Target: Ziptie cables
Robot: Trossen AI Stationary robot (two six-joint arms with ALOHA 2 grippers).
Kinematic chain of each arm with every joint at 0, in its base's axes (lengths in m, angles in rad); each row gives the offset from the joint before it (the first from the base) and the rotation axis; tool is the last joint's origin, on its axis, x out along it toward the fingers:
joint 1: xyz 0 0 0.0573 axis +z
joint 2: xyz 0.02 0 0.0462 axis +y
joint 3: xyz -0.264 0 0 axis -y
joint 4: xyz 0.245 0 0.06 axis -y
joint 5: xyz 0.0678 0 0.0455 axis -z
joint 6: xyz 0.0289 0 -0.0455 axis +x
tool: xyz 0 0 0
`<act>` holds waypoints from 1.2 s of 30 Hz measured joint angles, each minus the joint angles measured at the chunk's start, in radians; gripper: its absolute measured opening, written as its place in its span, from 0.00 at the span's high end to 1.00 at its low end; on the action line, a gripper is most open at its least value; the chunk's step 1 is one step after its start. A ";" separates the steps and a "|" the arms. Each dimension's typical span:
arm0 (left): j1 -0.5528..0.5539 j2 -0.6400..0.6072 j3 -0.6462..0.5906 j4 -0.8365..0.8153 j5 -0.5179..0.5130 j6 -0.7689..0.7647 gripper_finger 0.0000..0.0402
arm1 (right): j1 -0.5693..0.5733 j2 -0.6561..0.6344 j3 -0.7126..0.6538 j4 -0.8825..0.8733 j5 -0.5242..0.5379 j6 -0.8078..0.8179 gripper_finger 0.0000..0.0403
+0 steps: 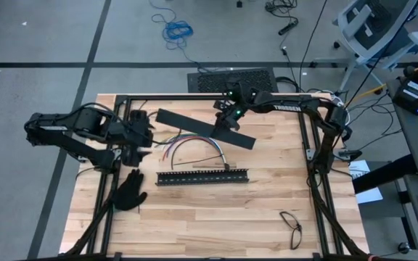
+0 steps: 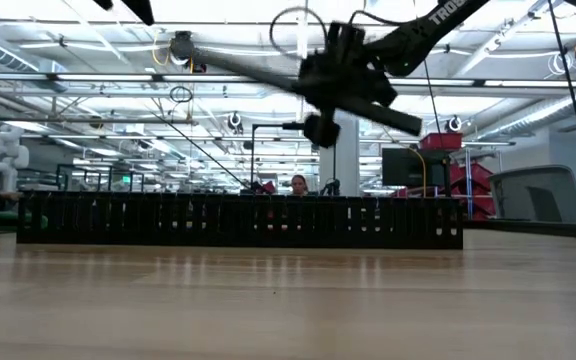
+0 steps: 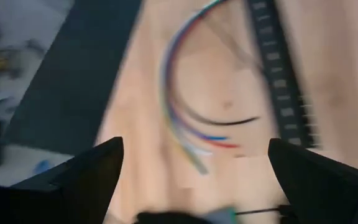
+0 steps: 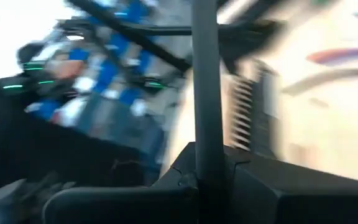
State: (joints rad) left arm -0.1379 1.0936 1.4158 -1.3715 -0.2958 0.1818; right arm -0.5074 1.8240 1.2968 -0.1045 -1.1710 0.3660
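The right gripper [image 1: 227,123], upper centre in the high view, has its fingers pinching a flat black bar [image 1: 205,127] lifted clear of the worktop [image 1: 267,210]; best carried level and set aside. The left gripper [image 1: 142,134], fingers spread and empty, hovers left of the cables [image 1: 194,147] curved at centre.

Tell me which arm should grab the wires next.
Left, probably. The left gripper is open beside the wires, which show mid-way across its wrist view. The right gripper is shut on a black bar, held up off the table.
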 joint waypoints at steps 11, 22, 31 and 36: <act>0.019 0.018 0.000 -0.064 0.241 -0.014 0.02 | 0.015 -0.003 0.113 -0.641 0.570 -0.414 1.00; 0.231 0.143 0.000 -0.076 0.392 0.187 0.02 | 0.226 -0.005 0.295 -0.842 1.075 -0.642 1.00; 0.235 0.142 0.001 -0.096 0.490 0.091 0.02 | 0.144 -0.005 0.295 -0.878 0.958 -0.609 1.00; 0.236 0.148 0.001 -0.120 0.323 0.099 0.02 | 0.071 -0.005 0.295 -0.919 0.593 -0.585 1.00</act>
State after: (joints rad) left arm 0.0976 1.2413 1.4164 -1.4915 0.0272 0.2806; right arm -0.4367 1.8194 1.5921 -1.0238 -0.5781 -0.2193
